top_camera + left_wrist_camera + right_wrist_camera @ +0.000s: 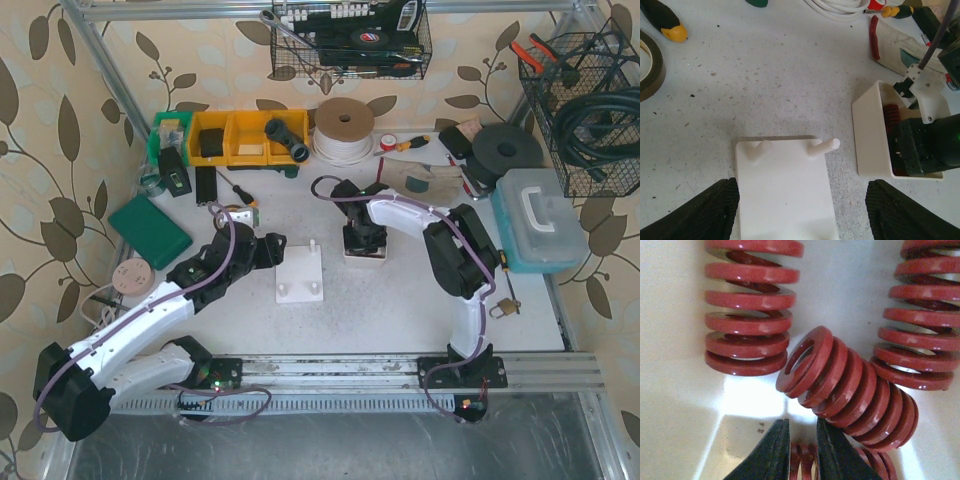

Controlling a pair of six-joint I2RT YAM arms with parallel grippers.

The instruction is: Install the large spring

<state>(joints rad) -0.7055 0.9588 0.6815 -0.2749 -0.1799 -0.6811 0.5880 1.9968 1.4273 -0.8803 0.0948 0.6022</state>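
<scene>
Several large red springs lie in a white bin (365,256), seen in the left wrist view too (869,131). In the right wrist view one spring (747,305) is at the upper left, one (850,385) lies tilted in the middle, one (925,320) at the right. My right gripper (802,452) is down in the bin (685,405), its jaws close together around the coils of another red spring (803,465). The white peg plate (300,275) has two bare pegs (822,146) at its far end. My left gripper (802,212) is open, held above the plate (785,190).
A yellow-tipped screwdriver (670,27), a tape roll (652,65) and a white cable coil (345,130) lie beyond the plate. A green case (150,230) is at the left, a teal box (540,220) and a padlock (503,306) at the right.
</scene>
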